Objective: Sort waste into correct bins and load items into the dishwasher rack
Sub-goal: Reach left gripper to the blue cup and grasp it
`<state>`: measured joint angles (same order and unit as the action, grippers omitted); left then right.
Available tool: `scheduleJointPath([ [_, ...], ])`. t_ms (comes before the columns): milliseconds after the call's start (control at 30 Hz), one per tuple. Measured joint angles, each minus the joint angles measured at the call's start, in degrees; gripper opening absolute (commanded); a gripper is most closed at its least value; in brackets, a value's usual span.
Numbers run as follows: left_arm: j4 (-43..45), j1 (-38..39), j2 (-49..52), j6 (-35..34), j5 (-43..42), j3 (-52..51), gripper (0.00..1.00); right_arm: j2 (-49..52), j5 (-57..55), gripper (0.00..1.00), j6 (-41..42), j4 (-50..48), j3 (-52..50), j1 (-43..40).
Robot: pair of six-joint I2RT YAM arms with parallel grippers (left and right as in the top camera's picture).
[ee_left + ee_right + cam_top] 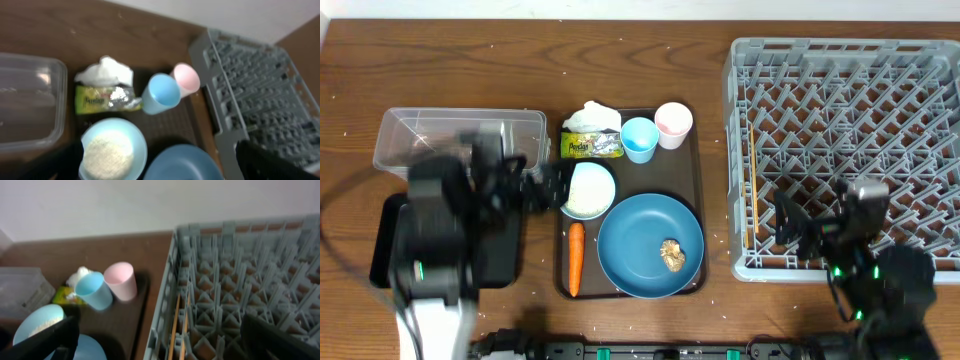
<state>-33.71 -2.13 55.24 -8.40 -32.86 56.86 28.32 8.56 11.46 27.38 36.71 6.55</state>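
The dark-brown serving tray [695, 175] holds the crumpled white tissue [592, 116], the yellow-green packet [592, 146], the light-blue cup [639, 139], the pink cup [673, 123], the white bowl of rice [588, 190], the carrot [575, 258] and the blue plate [645, 235] with the brown lump [672, 256]. My left gripper [548, 188] is open and empty at the bowl's left edge; its wrist view shows the bowl [112, 150] between the spread fingers [160, 170]. My right gripper [800, 225] is open and empty over the front left corner of the grey rack [850, 120].
The clear tub [460, 135] stands at the back left, the black tray [388, 240] in front of it, partly under my left arm. Two wooden chopsticks [176, 325] lie in the rack near its left wall. Rice grains are scattered on the table.
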Motion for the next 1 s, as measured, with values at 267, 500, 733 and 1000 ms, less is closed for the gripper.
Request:
scheduleJointPath([
  [267,-17.3,9.2,24.2,6.9,5.0,24.2,0.98,22.5,4.5,0.99,-1.0,5.8,13.5,0.0],
  [500,-15.0,11.6,32.6,7.1,9.0,25.2,0.98,27.6,13.7,0.99,-1.3,8.1,14.5,0.0],
  [733,-5.6,12.9,36.7,4.5,14.9,25.2,0.98,28.0,15.2,0.99,-1.3,8.2,14.7,0.0],
  [1000,-0.8,17.6,45.7,2.2,21.3,25.3,0.79,28.0,15.5,0.99,-1.3,9.5,14.7,0.0],
])
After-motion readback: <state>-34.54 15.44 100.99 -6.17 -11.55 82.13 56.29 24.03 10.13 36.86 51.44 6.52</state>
